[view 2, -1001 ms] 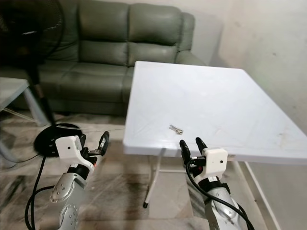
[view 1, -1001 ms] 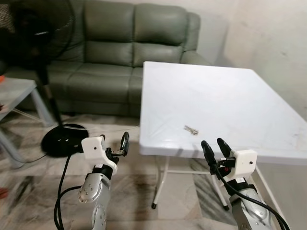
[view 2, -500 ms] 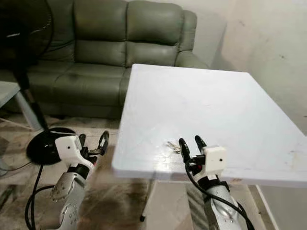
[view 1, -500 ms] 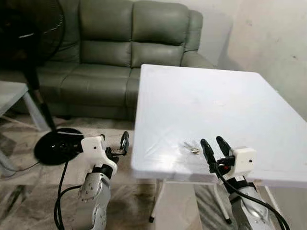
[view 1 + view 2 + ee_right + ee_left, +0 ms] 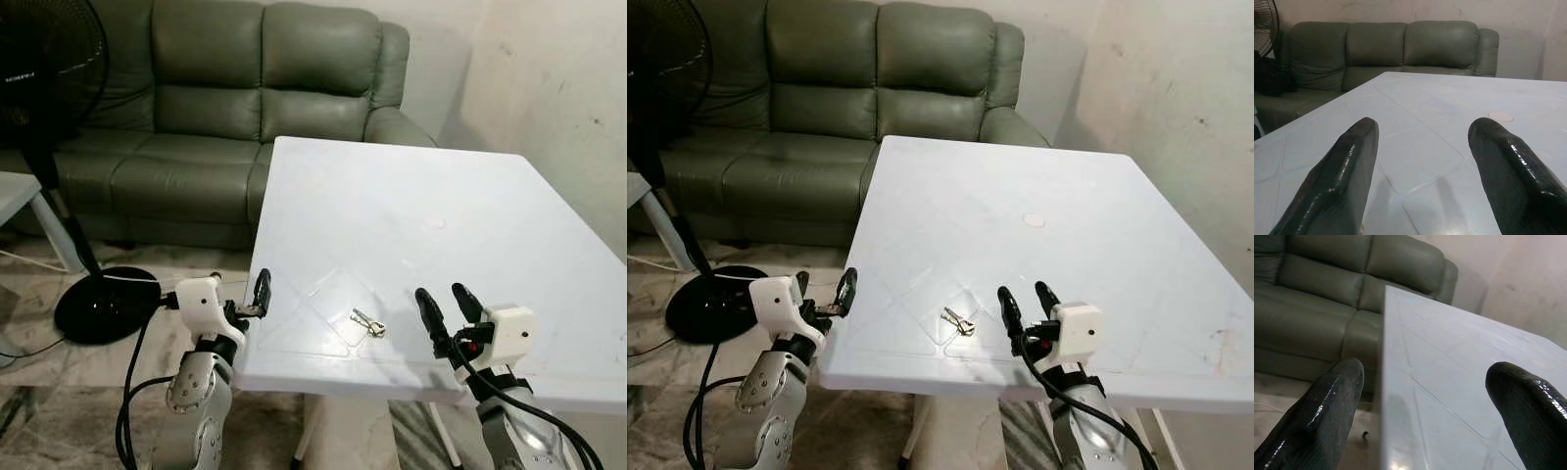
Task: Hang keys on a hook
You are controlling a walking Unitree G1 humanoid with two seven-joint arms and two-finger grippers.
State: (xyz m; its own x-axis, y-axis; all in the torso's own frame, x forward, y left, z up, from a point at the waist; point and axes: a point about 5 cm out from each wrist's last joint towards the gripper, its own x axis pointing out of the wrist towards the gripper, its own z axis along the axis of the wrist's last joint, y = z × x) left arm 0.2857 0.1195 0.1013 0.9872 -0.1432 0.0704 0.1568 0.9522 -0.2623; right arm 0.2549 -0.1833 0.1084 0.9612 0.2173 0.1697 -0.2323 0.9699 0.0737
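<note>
Right gripper [image 5: 449, 311] agape, seemingly empty.

Even, fairly bright indoor light falls from above on the white square plastic worktop [image 5: 411, 225], which shows a soft sheen near its front edge. The head views are sharp, without motion blur. The dark green leather sofa [image 5: 225, 108] beyond the worktop sits dimmer. In the wrist views the glossy black fingers [image 5: 1337, 181] carry highlights and are slightly out of focus.
</note>
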